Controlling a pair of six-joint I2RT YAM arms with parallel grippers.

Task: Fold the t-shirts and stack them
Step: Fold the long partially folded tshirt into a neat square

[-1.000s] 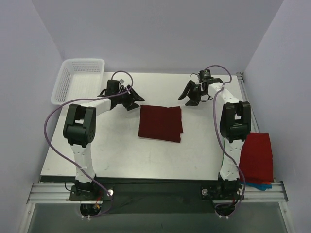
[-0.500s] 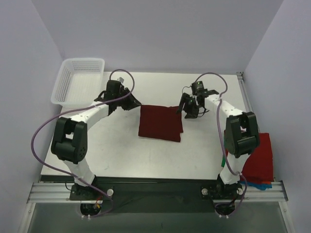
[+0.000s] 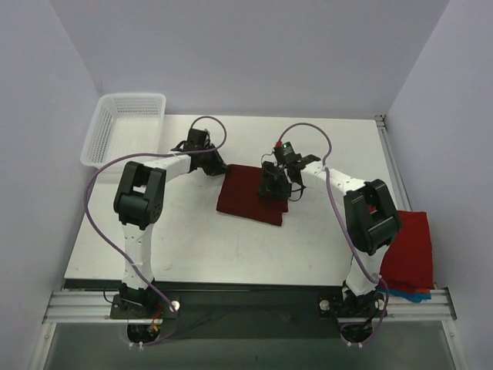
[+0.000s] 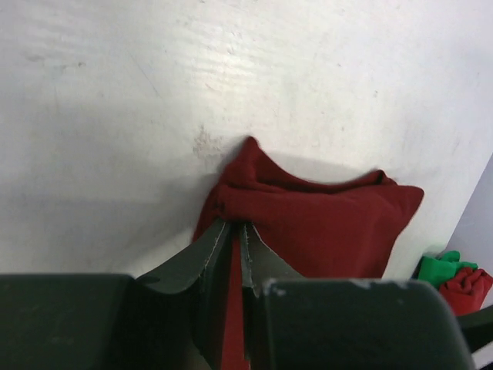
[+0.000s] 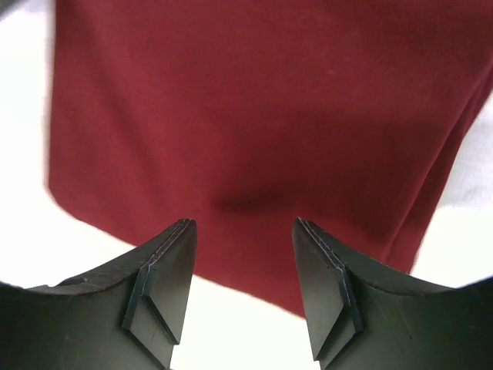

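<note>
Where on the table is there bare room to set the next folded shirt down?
The widest bare patch is the near strip of table between the dark maroon t-shirt and the arm bases. The far right corner is bare. The middle is crowded: left gripper shut on the shirt's corner, right gripper open over it. The red t-shirt drapes the right edge.

Even, soft light throughout; wrist views blur slightly up close.

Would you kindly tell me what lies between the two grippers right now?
The folded dark maroon t-shirt, seen in the top view: the left gripper is shut on its far left corner, the right gripper hangs open over its right part.
</note>
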